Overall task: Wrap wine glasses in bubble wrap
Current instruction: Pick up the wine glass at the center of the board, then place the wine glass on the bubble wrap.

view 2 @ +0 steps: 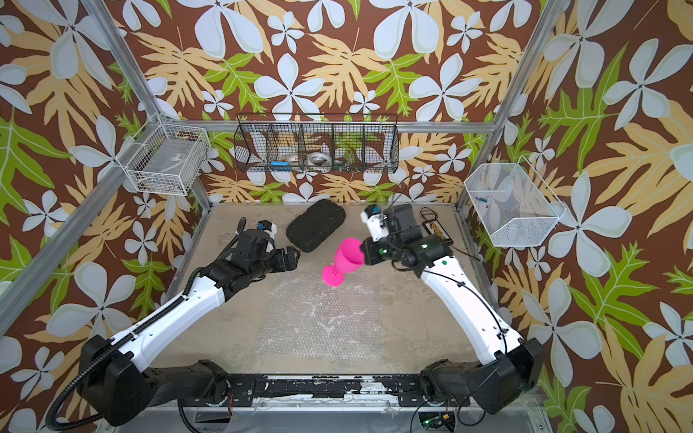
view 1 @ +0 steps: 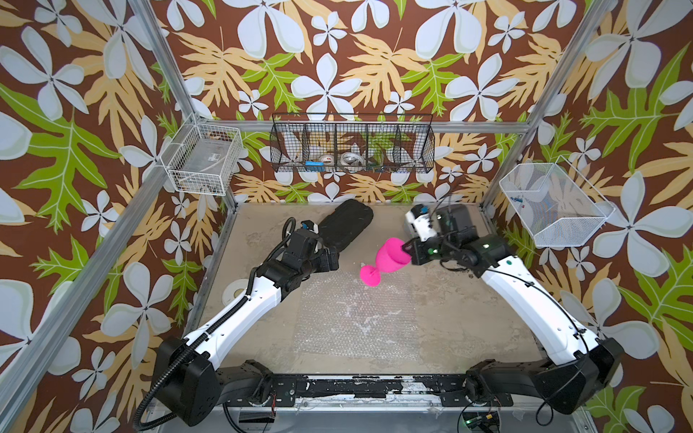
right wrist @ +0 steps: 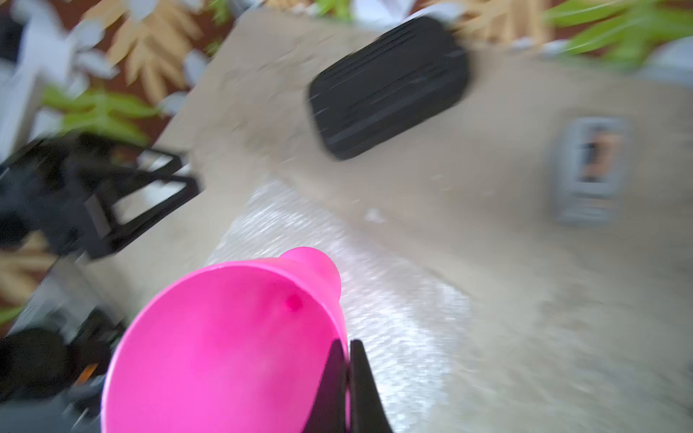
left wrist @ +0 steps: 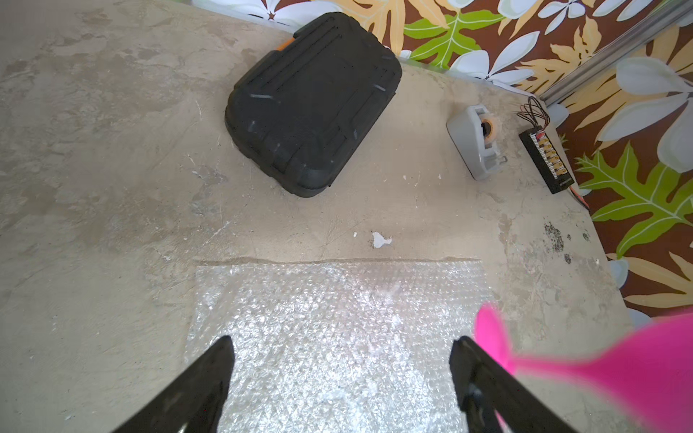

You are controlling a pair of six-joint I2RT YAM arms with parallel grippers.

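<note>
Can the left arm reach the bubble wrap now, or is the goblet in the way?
Probably yes: left gripper open, nothing between it and the bubble wrap; right gripper holds the goblet aside.

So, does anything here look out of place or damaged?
Only small things: the pink goblet hangs tilted, pinched at its rim by the right fingers, and a white fleck lies on the table beside the bubble wrap.

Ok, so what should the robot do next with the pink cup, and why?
Probably lower the pink goblet and stand it on its foot on the bubble wrap. The right tool is shut on its rim, holding it tilted with the foot over the sheet's far edge, nothing is wrapped yet, and the left tool is open and empty.
</note>
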